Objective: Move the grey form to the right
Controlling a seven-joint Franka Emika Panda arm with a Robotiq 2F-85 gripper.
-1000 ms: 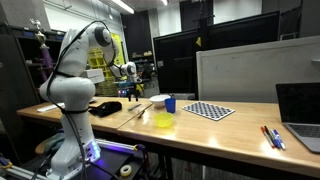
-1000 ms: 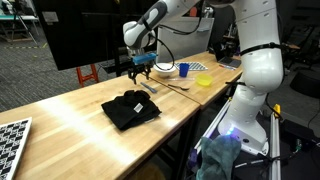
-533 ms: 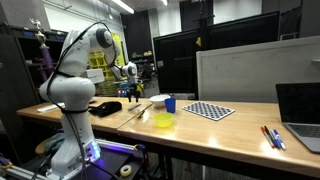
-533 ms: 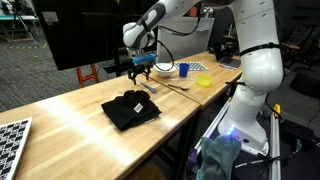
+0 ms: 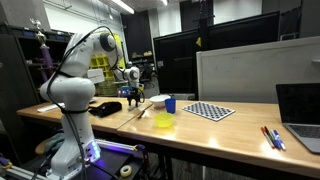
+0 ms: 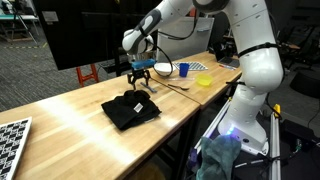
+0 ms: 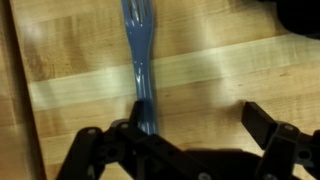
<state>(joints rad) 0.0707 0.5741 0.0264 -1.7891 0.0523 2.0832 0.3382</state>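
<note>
On the left of the wooden table (image 6: pixel 70 130) lies a black folded cloth (image 6: pixel 130 108). Just beyond it hangs my gripper (image 6: pixel 141 78), close above the table top. Further right stand a white bowl (image 6: pixel 163 70), a blue cup (image 6: pixel 183 69) and a yellow bowl (image 6: pixel 203 79).

The thing of the task, which the sentence calls a "form", I take to be the grey-blue plastic fork (image 7: pixel 140 60). In the wrist view it lies flat on the wood, prongs away from me. Its handle runs in between my fingers (image 7: pixel 105 150), much nearer to one of them than to the other. My jaws are spread wide and hold nothing.

I judge that I am at the end of the approach, just before the grasp. The next move calls for a small sideways correction so that the handle is centred. Then I go down the last bit and close on the thin handle without pressing it against the table, and after that I carry it to the right.

Compared with one second ago, in both exterior views I have come lower toward the table. The fork, cloth and dishes have not moved.
</note>
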